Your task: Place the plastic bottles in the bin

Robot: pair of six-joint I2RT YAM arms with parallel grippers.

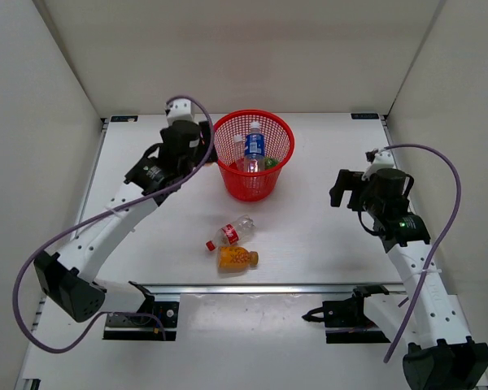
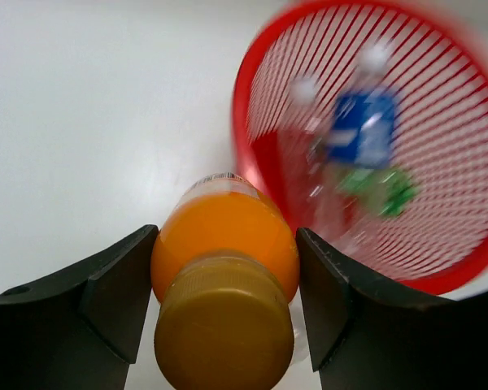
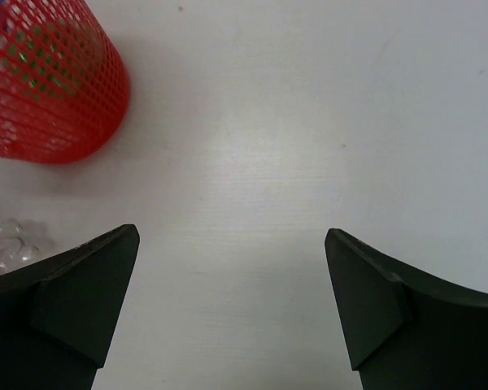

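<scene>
The red mesh bin (image 1: pixel 228 154) stands at the back middle of the table. Inside it are a blue-label clear bottle (image 1: pixel 254 145), a plain clear bottle (image 1: pixel 239 154) and a green bottle (image 1: pixel 271 162). My left gripper (image 1: pixel 202 154) is just left of the bin's rim, shut on an orange bottle (image 2: pixel 225 244) with a brown cap; the bin (image 2: pixel 260 122) fills the right of the left wrist view. A red-label clear bottle (image 1: pixel 232 233) and a second orange bottle (image 1: pixel 237 258) lie at front centre. My right gripper (image 1: pixel 342 188) hangs open and empty at the right; the bin (image 3: pixel 57 106) shows in its view.
White enclosure walls stand at the left, back and right. A metal rail (image 1: pixel 268 286) runs along the table's near edge. A clear bottle's base (image 3: pixel 12 240) shows at the left edge of the right wrist view.
</scene>
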